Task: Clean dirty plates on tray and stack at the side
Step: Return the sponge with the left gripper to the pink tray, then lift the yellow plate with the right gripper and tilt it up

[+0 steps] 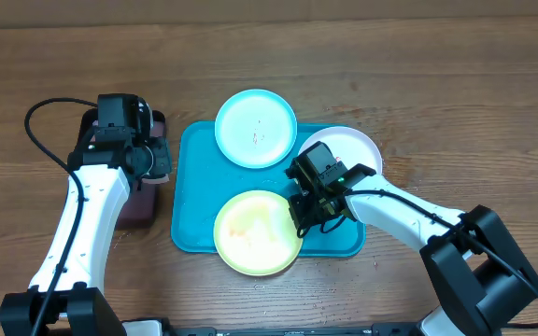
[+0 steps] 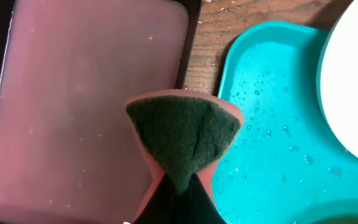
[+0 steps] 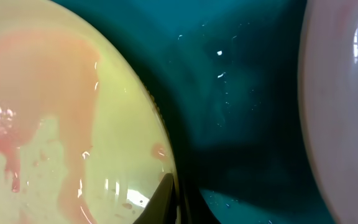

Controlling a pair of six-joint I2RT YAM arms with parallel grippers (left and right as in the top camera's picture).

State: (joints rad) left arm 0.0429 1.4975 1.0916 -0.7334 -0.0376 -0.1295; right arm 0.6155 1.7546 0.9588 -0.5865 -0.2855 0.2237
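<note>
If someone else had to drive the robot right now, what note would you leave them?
Left gripper: shut on the sponge, above the small pinkish tray.
Right gripper: at the rim of the yellow-green plate; grip unclear.
All three lie on or overlap the turquoise tray: light blue plate, white plate, and the yellow-green one, which shows pink smears.
Done: nothing stacked. Left: wipe plates, stack them aside.

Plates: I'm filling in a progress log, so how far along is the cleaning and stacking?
Nothing is stacked: the blue plate, white plate and yellow plate all lie on or overhang the tray. Yellow shows a wet pink smear, blue red specks. In hand: left claw pinches a sponge above the small tray; right claw is at yellow's rim. Left: wiping, then stacking all three.
</note>
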